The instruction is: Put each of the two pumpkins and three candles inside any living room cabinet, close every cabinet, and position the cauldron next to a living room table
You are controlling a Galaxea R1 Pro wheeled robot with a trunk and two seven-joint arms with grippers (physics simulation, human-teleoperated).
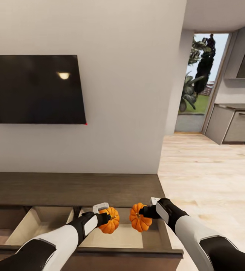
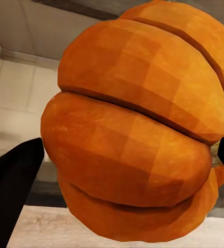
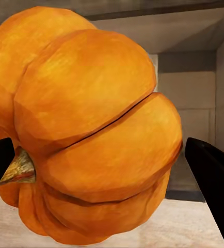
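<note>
Two pumpkins (image 1: 109,224) (image 1: 139,218) — one per gripper (image 1: 108,218) (image 1: 144,212)

The head camera looks forward and down from above the cabinet (image 1: 73,188), facing the wall. Each wrist camera sits very close behind a pumpkin (image 2: 138,129), apparently facing the open drawer (image 1: 133,237) interior that the head view shares.

Pale wall (image 1: 130,75), black TV (image 1: 32,88), light wood floor (image 1: 205,169); kitchen units (image 1: 231,126), perhaps glazed door (image 1: 199,75).
</note>
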